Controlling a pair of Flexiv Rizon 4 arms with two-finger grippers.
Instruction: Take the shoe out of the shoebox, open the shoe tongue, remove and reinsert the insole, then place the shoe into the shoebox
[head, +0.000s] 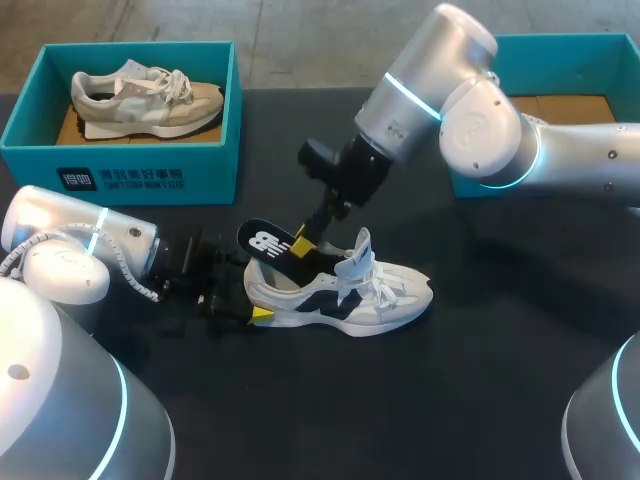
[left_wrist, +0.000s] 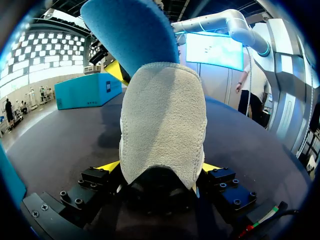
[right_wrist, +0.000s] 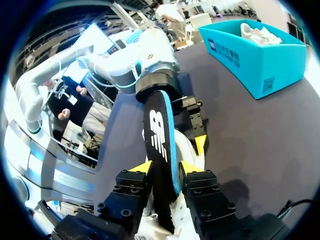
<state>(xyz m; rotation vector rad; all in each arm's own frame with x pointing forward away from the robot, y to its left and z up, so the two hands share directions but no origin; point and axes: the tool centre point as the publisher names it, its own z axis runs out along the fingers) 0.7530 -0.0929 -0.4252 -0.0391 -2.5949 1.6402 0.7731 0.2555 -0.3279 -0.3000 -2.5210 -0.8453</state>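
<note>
A white sneaker (head: 365, 295) with black side marks lies on the black table, toe to the right. My left gripper (head: 250, 308) sits at its heel. In the left wrist view the grey heel (left_wrist: 162, 125) fills the gap and touches both fingers of the left gripper (left_wrist: 160, 167). My right gripper (head: 298, 243) comes down from the upper right. It is still part open around the black insole (head: 265, 242), which stands tilted with its lower end inside the shoe. In the right wrist view the insole (right_wrist: 159, 130) runs between the fingers of the right gripper (right_wrist: 165, 169). Its blue underside (left_wrist: 132, 35) rises above the heel.
A teal shoebox (head: 120, 160) at the back left holds a beige sneaker (head: 140, 100). A second teal box (head: 560, 60) stands at the back right behind my right arm. Bare table lies in front of and to the right of the white shoe.
</note>
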